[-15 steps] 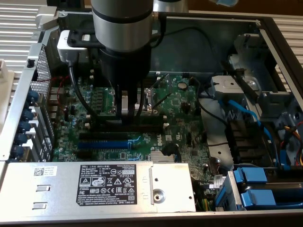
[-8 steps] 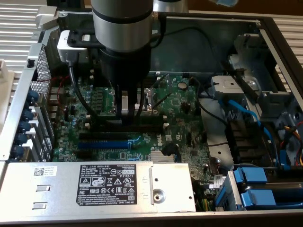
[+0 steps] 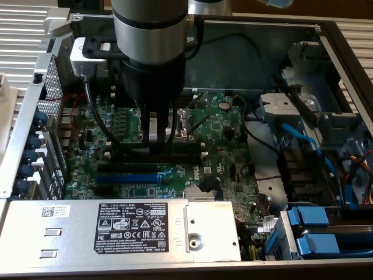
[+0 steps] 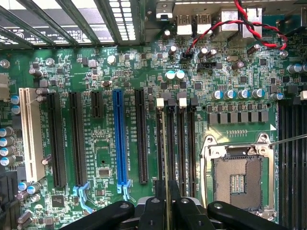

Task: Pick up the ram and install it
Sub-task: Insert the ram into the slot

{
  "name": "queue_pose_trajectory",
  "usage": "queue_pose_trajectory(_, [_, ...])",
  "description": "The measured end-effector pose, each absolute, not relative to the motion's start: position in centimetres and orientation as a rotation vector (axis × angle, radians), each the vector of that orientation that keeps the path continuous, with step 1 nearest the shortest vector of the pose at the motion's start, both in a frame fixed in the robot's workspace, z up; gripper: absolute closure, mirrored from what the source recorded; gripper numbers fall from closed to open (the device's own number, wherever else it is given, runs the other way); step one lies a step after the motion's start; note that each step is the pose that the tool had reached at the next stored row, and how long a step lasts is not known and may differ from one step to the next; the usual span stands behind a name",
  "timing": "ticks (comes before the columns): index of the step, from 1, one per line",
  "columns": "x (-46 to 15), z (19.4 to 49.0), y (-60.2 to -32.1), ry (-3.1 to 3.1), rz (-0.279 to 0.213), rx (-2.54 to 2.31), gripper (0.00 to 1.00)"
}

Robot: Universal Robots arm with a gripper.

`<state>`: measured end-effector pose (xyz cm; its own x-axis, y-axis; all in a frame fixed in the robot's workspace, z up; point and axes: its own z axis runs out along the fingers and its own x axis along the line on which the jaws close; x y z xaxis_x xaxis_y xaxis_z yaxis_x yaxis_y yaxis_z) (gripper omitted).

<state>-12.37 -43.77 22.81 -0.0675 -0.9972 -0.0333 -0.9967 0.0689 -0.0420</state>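
Clamped narrowly on the ram, which stands edge-on over the black memory slots right of the blue expansion slot, the end effector could, if misaligned, jam it against the white end clips.

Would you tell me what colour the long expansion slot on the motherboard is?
The expansion slot is blue, clearest in the wrist view, among black slots.

Exterior view high over motherboard, wrist view close above.
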Motion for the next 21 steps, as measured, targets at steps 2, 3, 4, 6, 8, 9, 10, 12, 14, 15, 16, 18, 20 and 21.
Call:
queue_pose_trajectory(2, [-12.38, 22.81, -43.78, 2.257, -0.012, -2.108, 0.85])
queue_pose_trajectory(3, [-12.38, 22.81, -43.79, 2.257, -0.012, -2.108, 0.85])
queue_pose_trajectory(4, [-12.41, 22.81, -43.78, 2.257, -0.012, -2.108, 0.85])
queue_pose_trajectory(6, [-12.42, 22.81, -43.79, 2.257, -0.012, -2.108, 0.85])
queue_pose_trajectory(8, [-12.42, 22.80, -43.80, 2.258, -0.012, -2.107, 0.85])
queue_pose_trajectory(9, [-12.42, 22.78, -43.81, 2.258, -0.012, -2.107, 0.85])
queue_pose_trajectory(10, [-12.42, 22.78, -43.82, 2.258, -0.012, -2.107, 0.85])
queue_pose_trajectory(12, [-12.42, 22.76, -43.82, 2.258, -0.012, -2.107, 0.85])
queue_pose_trajectory(14, [-12.42, 22.75, -43.82, 2.258, -0.012, -2.107, 0.85])
queue_pose_trajectory(15, [-12.41, 22.74, -43.82, 2.258, -0.012, -2.107, 0.85])
queue_pose_trajectory(16, [-12.39, 22.74, -43.82, 2.258, -0.012, -2.107, 0.85])
queue_pose_trajectory(18, [-12.33, 22.73, -43.82, 2.258, -0.012, -2.107, 0.85])
queue_pose_trajectory(20, [-12.31, 22.73, -43.82, 2.258, -0.012, -2.107, 0.85])
queue_pose_trajectory(21, [-12.30, 22.73, -43.82, 2.258, -0.012, -2.107, 0.85])
